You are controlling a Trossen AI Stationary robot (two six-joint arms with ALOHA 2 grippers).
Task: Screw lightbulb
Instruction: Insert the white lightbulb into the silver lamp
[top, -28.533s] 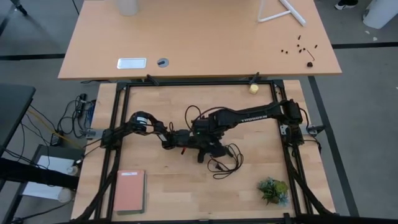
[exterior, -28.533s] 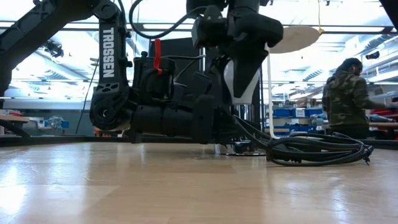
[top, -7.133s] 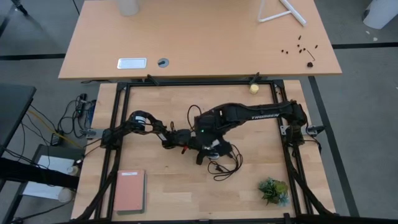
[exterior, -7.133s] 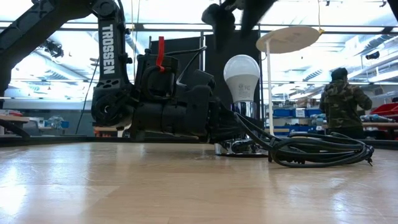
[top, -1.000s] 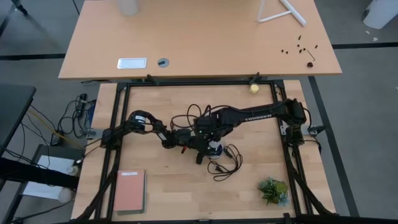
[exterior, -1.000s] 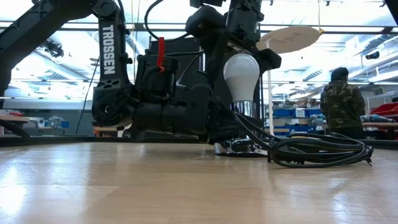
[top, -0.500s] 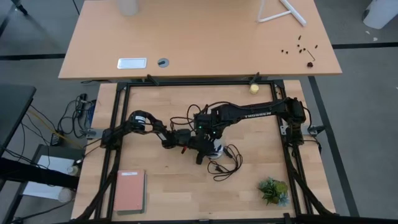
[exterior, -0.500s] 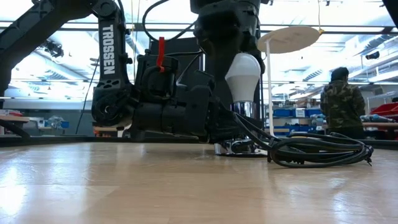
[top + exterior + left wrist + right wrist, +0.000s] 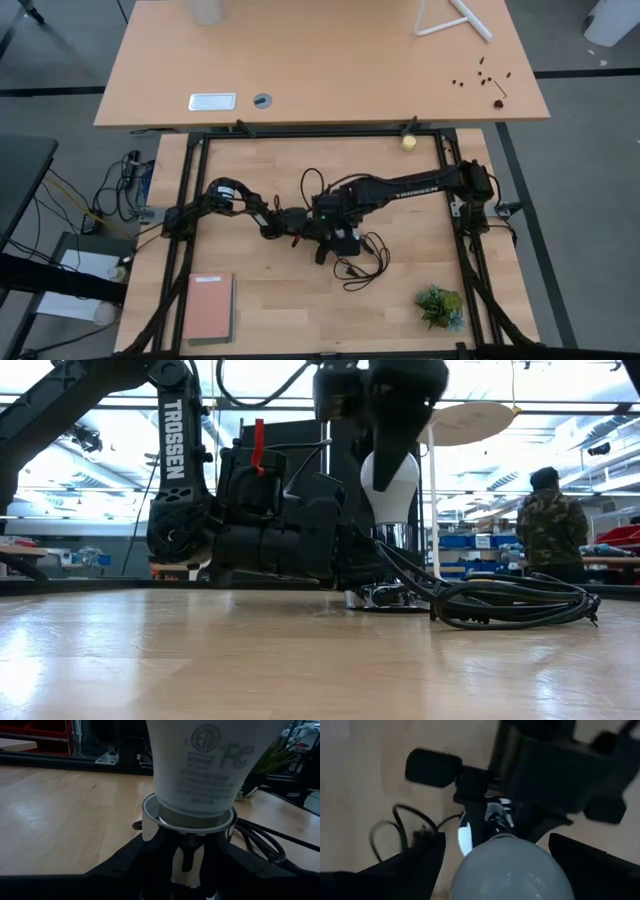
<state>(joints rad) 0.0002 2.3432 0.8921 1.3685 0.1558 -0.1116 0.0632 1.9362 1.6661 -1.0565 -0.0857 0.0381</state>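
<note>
The white lightbulb (image 9: 391, 495) stands upright with its narrow base (image 9: 199, 780) in the round silver socket (image 9: 187, 820). The socket rests on the table (image 9: 300, 660), and a black cord (image 9: 510, 605) runs from it. My left gripper (image 9: 187, 870) lies low on the table at the socket, shut on it; it also shows in the high view (image 9: 322, 240). My right gripper (image 9: 392, 450) comes down over the bulb's dome (image 9: 507, 870) and is open. It hides the bulb in the high view (image 9: 340, 225). My left gripper holds the socket's lower body (image 9: 186, 865) between its two fingers (image 9: 125, 862). It comes in level from the table's left. The socket stands upright on the table; the contact faces are hidden below the socket's rim. My right gripper has the bulb's rounded dome (image 9: 470, 870) between its two open fingers (image 9: 415, 865), from above, pointing down. One finger (image 9: 385, 465) crosses the front of the dome. The bulb stands upright with its base in the socket.
The black cord lies coiled on the table to the right of the socket (image 9: 360, 262). A pink book (image 9: 208, 306) lies at the near left and a small plant (image 9: 440, 306) at the near right. A yellowish ball (image 9: 408, 142) sits at the far edge. A person (image 9: 550, 525) stands in the room behind.
My right gripper has turned about its upright axis over the bulb's dome; one finger now crosses the bulb's front in the low view. The bulb has stayed upright in the socket. My left gripper and the socket have kept still.
</note>
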